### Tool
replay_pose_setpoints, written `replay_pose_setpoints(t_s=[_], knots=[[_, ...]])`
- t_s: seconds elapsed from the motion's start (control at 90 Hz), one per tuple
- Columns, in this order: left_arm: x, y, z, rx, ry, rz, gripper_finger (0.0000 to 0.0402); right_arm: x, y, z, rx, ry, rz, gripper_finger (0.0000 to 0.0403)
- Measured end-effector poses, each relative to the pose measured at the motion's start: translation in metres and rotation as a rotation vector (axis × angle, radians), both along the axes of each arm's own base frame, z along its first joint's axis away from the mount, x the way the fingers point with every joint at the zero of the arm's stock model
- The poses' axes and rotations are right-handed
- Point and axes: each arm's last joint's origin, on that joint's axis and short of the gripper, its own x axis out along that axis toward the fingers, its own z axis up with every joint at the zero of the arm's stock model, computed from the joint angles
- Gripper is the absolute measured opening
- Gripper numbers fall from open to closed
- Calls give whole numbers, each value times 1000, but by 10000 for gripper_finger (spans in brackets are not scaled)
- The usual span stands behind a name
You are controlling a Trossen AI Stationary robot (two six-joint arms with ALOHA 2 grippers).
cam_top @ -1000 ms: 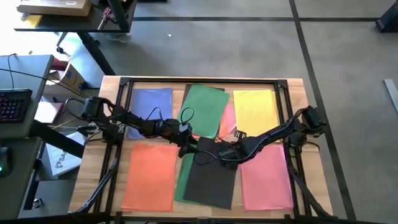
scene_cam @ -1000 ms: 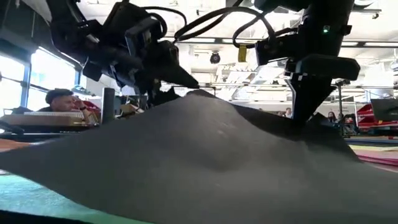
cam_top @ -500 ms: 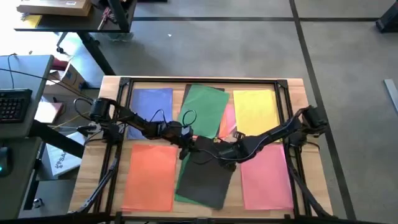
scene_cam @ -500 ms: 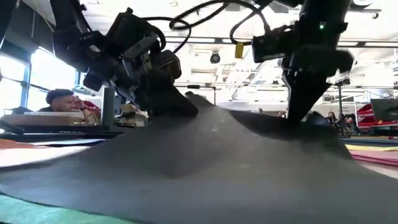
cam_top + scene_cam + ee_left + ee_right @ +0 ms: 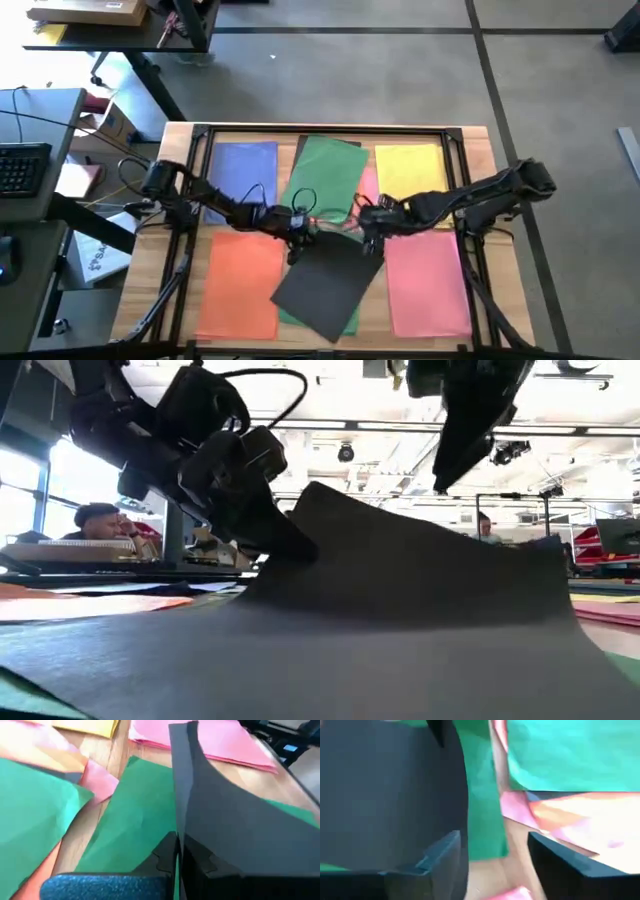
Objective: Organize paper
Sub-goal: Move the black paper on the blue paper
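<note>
Paper sheets cover our tabletop (image 5: 480,150). Our left tool (image 5: 298,231) is clenched on the dark grey sheet (image 5: 325,285), lifting its corner above the green sheet (image 5: 135,820) at centre front. Our right tool (image 5: 368,216) hovers just beside it, fingers released.

A wooden table (image 5: 480,140) stands on a grey floor (image 5: 420,70) crossed by dark lines. To its left sits a grey desk (image 5: 45,215) with a black keyboard (image 5: 22,168) on it. At the far left another dark desk (image 5: 100,38) carries a cardboard box (image 5: 88,11). In the low view a seated person (image 5: 100,522) shows in the room beyond, at the left — a ceiling camera (image 5: 345,453) hangs farther back, among white beams.
</note>
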Motion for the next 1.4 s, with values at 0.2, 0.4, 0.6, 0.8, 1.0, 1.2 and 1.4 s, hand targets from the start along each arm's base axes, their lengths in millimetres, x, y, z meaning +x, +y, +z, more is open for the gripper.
replay_pose_setpoints(t_s=[0.2,0.4,0.6,0.8,1.0,1.2,1.4], knots=[[-1,-5,0,32,-6,14,0,3,-20,-37,199,-123,49,248],[-1,-5,0,34,-7,17,0,-3,-24,-52,189,-127,56,200],[0,-4,1,43,-16,40,0,-8,-24,-64,243,-153,58,125],[0,-3,1,34,-14,48,0,-12,-21,-67,299,-122,93,68],[-1,-3,0,29,0,52,0,-18,-12,-71,326,-42,100,6],[-1,-3,-1,29,5,52,0,-29,-1,-76,283,68,54,1],[-1,-3,-1,25,8,55,0,-37,16,-76,186,132,12,0]])
